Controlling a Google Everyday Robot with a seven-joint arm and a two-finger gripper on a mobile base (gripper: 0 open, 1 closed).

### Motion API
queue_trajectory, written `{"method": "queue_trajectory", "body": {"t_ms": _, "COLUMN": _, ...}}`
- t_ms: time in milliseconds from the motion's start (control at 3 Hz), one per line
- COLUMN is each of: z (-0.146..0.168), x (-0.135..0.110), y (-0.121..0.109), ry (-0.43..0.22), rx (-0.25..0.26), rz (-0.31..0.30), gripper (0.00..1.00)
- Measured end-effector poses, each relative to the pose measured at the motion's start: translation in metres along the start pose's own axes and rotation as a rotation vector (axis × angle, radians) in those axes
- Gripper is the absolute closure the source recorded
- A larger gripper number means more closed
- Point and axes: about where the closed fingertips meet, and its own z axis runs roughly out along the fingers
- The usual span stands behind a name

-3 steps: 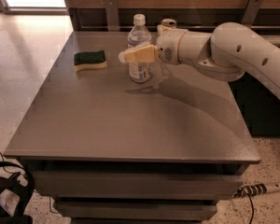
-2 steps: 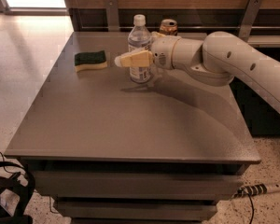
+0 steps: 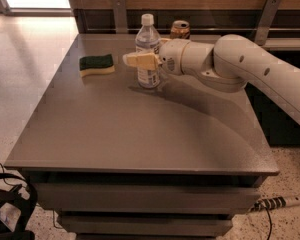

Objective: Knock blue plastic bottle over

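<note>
Live: my gripper (image 3: 136,60) is out over the far part of the worktop (image 3: 140,134), with the arm reaching in from the right. One finger crosses the blue plastic bottle (image 3: 146,38) at abt mid-height, on the camera-facing side, and its tip pokes out past the bottle's left edge. It's touching or v. close, can't say which. I also can't tell from here if the gripper is released or clenched, so I'm not calling it.

The bottle is upright, white cap on top, long axis vertical. It stands near the back edge of the worktop, roughly mid-width, so the task isn't done yet.

Key relation: the bottle sits between my gripper's fingers, i.e. one in front and one behind. I judge the push has to go sideways across that vertical axis, prob. back toward the wall. Mid-height contact looks ok for tipping. Any lower and I reckon it'd slide instead of toppling.

Watch-outs: the gold-brown can (image 3: 180,29) is behind and to the right of the bottle, near my wrist, so a push angled that way could clip it. The green-and-yellow sponge (image 3: 96,65) lies off to the left, apart from the bottle, and isn't in the way.
</note>
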Motion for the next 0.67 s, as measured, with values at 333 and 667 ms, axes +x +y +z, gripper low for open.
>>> {"method": "queue_trajectory", "body": {"t_ms": 333, "z": 0.0018, "x": -0.0004, "y": 0.0018, "ry": 0.000, "rx": -0.004, "rz": 0.000, "gripper": 0.59}}
{"method": "queue_trajectory", "body": {"t_ms": 667, "z": 0.0032, "x": -0.0019, "y": 0.0035, "ry": 0.003, "rx": -0.009, "rz": -0.003, "gripper": 0.91}}
